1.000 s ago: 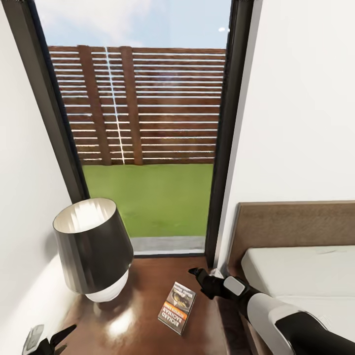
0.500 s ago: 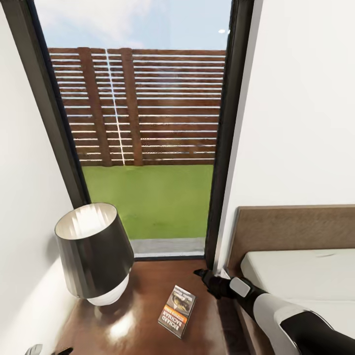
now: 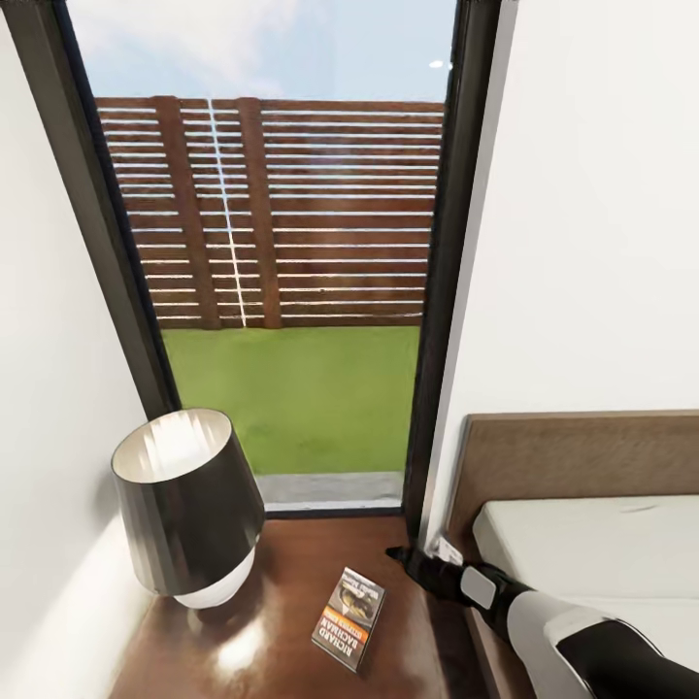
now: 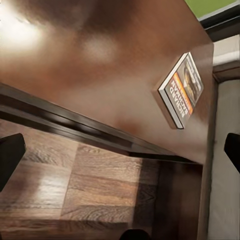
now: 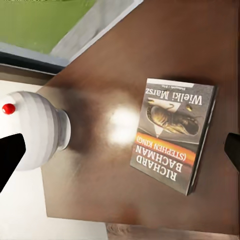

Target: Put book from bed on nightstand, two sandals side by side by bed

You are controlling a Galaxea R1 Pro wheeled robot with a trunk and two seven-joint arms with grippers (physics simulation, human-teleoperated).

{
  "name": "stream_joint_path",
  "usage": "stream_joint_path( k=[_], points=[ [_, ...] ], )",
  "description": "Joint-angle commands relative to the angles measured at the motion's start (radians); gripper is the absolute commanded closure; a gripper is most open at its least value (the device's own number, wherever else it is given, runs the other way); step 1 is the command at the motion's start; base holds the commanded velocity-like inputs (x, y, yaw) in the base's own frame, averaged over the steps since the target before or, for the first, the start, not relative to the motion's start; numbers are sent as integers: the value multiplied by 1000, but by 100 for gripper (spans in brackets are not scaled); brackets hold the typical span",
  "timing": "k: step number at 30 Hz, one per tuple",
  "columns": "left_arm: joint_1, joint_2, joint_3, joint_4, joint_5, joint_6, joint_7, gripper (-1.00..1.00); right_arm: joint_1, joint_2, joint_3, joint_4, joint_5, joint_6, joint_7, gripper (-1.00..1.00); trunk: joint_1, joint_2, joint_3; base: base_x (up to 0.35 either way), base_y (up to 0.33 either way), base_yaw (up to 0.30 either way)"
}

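We see the book (image 3: 349, 618) lying flat on the nightstand (image 3: 282, 641) at the lower centre of the head view, cover up, near the stand's right edge. A black-shaded lamp (image 3: 189, 505) stands at the lower left, well apart from the book. Our right tool (image 3: 408, 558) hovers just right of the book, above the stand's right edge, holding nothing; in the right wrist view its fingertips (image 5: 10, 157) stand spread wide apart. The bed (image 3: 582, 544) fills the lower right. In the left wrist view our left tool's fingers (image 4: 9, 155) are also spread, empty, above the wood floor (image 4: 75, 190) beside the nightstand.
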Motion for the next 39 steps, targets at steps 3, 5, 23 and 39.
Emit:
stream_joint_path(
  k=[3,5,23,39],
  points=[
    [-1,-2,0,14,1,-5,-3,-100,10,-3,8,13,1,-27,22,-100,-12,21,9,0,0,0],
    [-1,-3,-1,22,-3,-16,-3,-100,25,-5,8,16,7,-45,29,-100,-19,35,15,0,0,0],
    [-1,-14,0,64,-97,-63,2,-100,98,-71,8,22,65,-143,68,-100,-88,161,71,0,0,0],
    [-1,-16,0,92,-175,-87,5,-100,146,-115,8,23,60,-146,106,-100,-150,273,121,0,0,0]
  ],
)
